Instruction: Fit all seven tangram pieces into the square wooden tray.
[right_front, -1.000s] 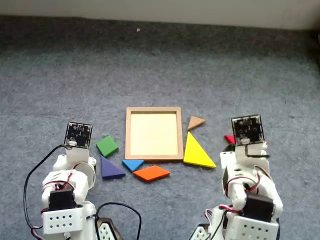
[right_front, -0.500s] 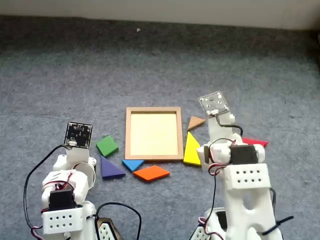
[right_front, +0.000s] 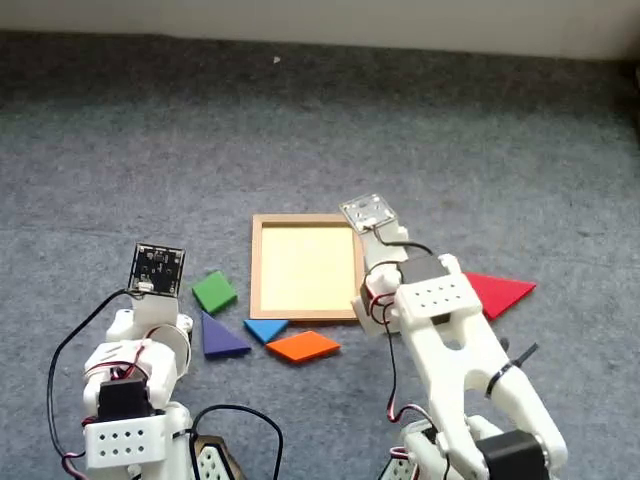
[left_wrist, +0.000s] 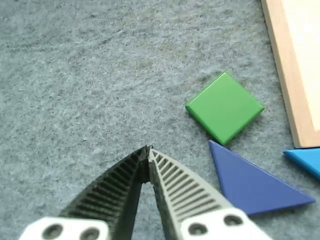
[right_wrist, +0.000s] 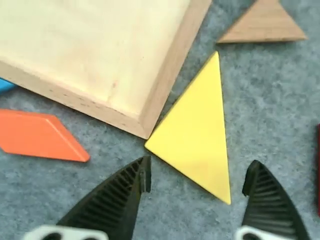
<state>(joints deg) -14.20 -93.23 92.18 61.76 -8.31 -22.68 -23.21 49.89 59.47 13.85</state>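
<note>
- Overhead, the square wooden tray (right_front: 256, 270) sits on the grey felt (right_front: 150, 150) with its pale floor bare. The green square (right_front: 214, 292) and purple triangle (right_front: 222, 337) lie off the tray's left side. The light blue triangle (right_front: 265, 329) and orange parallelogram (right_front: 302, 346) lie along its near edge.
- In the same high view, the right arm (right_front: 450, 320) stretches forward over the tray's right rim. The red triangle (right_front: 497, 292) lies flat just beyond it, on the side away from the tray. The left arm (right_front: 135, 370) is folded back, near the green square.
- From the left wrist, the left gripper (left_wrist: 148, 152) has its ribbed jaws pressed together, holding nothing, above bare felt. The green square and purple triangle lie just to its right, almost touching at one corner, with the tray's rim beyond them.
- From the right wrist, the right gripper (right_wrist: 200, 172) is spread wide and holds nothing. The broad end of the yellow triangle (right_wrist: 197, 135) lies between its tips. That piece has one corner against the tray's corner. The brown triangle (right_wrist: 262, 22) lies farther on, beside the tray's rim.
</note>
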